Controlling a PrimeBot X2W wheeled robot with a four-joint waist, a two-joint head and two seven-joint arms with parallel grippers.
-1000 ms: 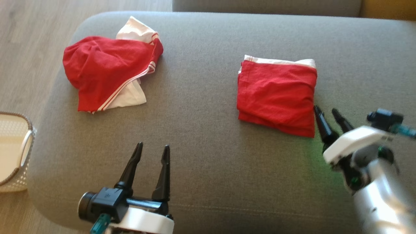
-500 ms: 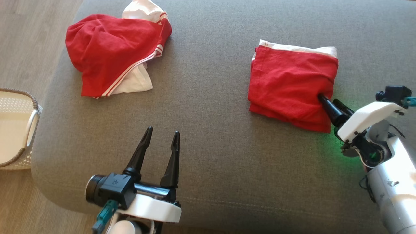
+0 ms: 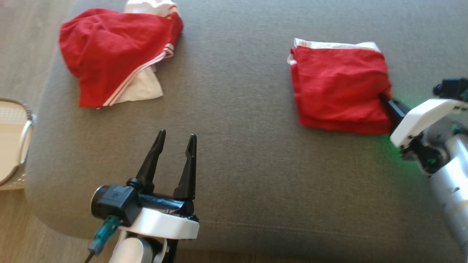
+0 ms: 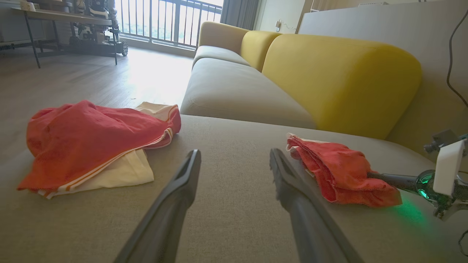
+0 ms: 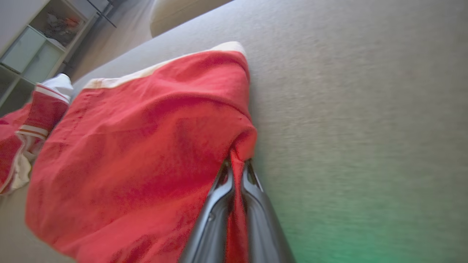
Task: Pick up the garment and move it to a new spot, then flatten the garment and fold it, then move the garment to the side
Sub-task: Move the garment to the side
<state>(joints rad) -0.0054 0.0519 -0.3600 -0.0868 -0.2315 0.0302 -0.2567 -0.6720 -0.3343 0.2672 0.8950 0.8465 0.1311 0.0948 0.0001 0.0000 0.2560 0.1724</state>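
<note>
A folded red garment [image 3: 338, 91] with a white band along its far edge lies on the grey couch seat [image 3: 234, 109] at the right. My right gripper [image 3: 385, 101] is shut on its right edge, the fingertips buried in the cloth; the right wrist view shows the red garment [image 5: 139, 146] pinched between the two dark fingers [image 5: 219, 190] of my right gripper [image 5: 236, 164]. The left wrist view has the folded garment [image 4: 340, 175] to the right of my left gripper [image 4: 234, 153]. My left gripper [image 3: 175, 137] stands open over bare cushion at the lower left, apart from both garments.
A second red and white garment [image 3: 113, 54] lies crumpled at the seat's far left, also the crumpled garment [image 4: 91, 138]. A white woven basket [image 3: 12, 142] stands on the floor beyond the left edge. A yellow couch back [image 4: 336, 73] rises behind the seat.
My right gripper went from open beside the folded garment to shut on its right edge, and the garment has slid a little right. The head camera shifted. The left gripper stayed open.
</note>
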